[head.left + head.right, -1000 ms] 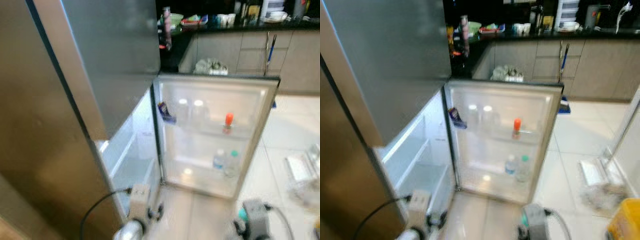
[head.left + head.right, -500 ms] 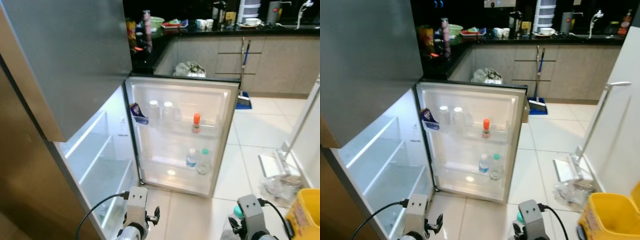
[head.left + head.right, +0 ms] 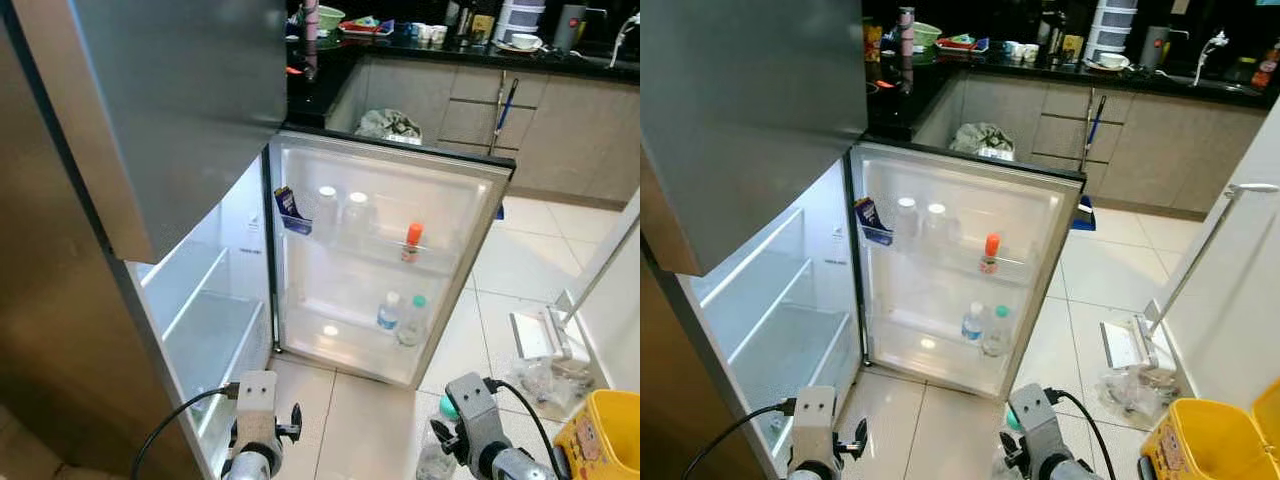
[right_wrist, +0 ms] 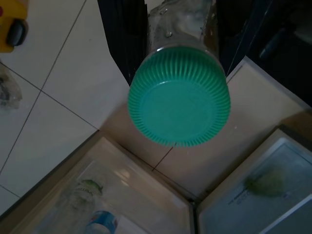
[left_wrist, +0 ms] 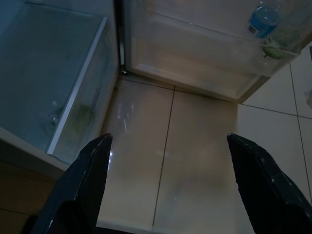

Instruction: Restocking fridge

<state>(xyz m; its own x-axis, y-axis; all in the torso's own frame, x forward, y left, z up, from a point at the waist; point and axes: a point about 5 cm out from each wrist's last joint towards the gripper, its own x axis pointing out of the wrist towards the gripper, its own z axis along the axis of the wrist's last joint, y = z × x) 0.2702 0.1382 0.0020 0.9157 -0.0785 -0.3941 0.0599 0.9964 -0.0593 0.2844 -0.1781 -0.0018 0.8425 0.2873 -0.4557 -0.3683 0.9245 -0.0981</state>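
- The fridge, ahead of both grippers, stands lit with bare glass shelves; its open door swings toward the right gripper's side.
- The door racks hold a red-capped bottle, two small bottles lower down, and a blue packet.
- The right gripper is clamped on a clear bottle with a ribbed green cap, held between its fingers near the floor.
- The left gripper hangs low with fingers spread wide over the pale tiles.

The open white fridge door stands ahead, its lower rack holding two clear plastic bottles. Bare tiled floor lies before it. Glass fridge shelves sit bare.
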